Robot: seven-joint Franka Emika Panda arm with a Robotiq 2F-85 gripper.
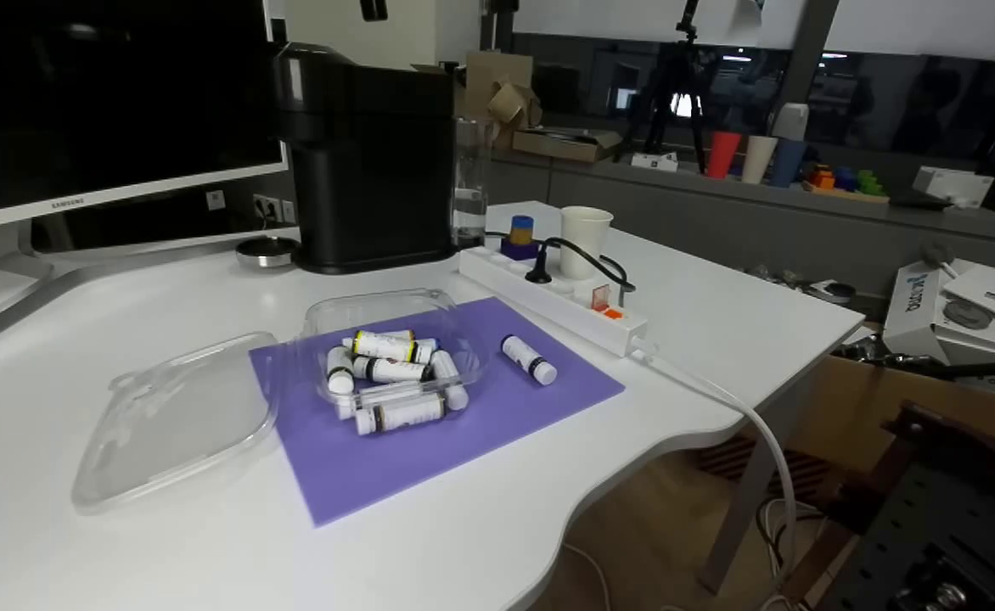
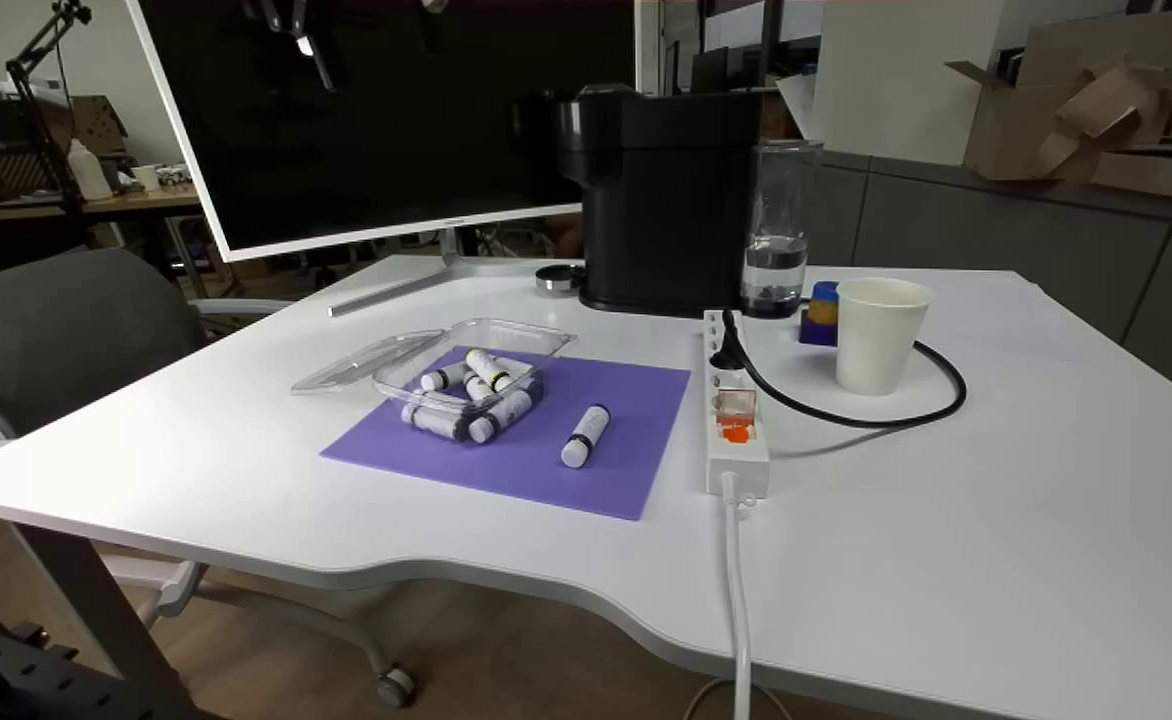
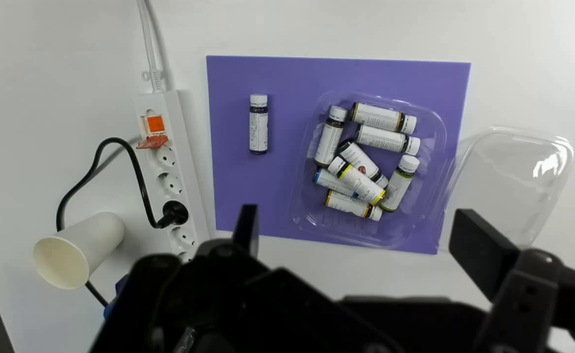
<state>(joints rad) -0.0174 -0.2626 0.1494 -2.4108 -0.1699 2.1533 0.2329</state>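
Where the wrist view looks down on the white table (image 2: 246, 480), the pincer (image 3: 353, 229) hangs released, its jaws standing wide apart. Beyond the jaws in that view lies a purple sheet (image 3: 238, 196), flat on the table; it bears one white-capped vial (image 3: 258, 130) lying alone and, beside it, a clear tray (image 3: 427, 181) heaped with further vials (image 3: 358, 184). A transparent lid (image 3: 523, 181) adjoins the tray, extending past the sheet's edge. Near another edge runs a power strip (image 1: 540, 299) with a black plug (image 3: 175, 212) seated in it; a paper cup (image 2: 876, 340) stands near the strip. A black machine (image 1: 370, 161) and a white-framed monitor (image 2: 396, 120) rise farther back. In an exterior view, a window ledge (image 1: 688, 176) carries red, cream and blue cups (image 1: 758, 161); in an exterior view, a grey chair (image 2: 76, 320) stands beside the table.
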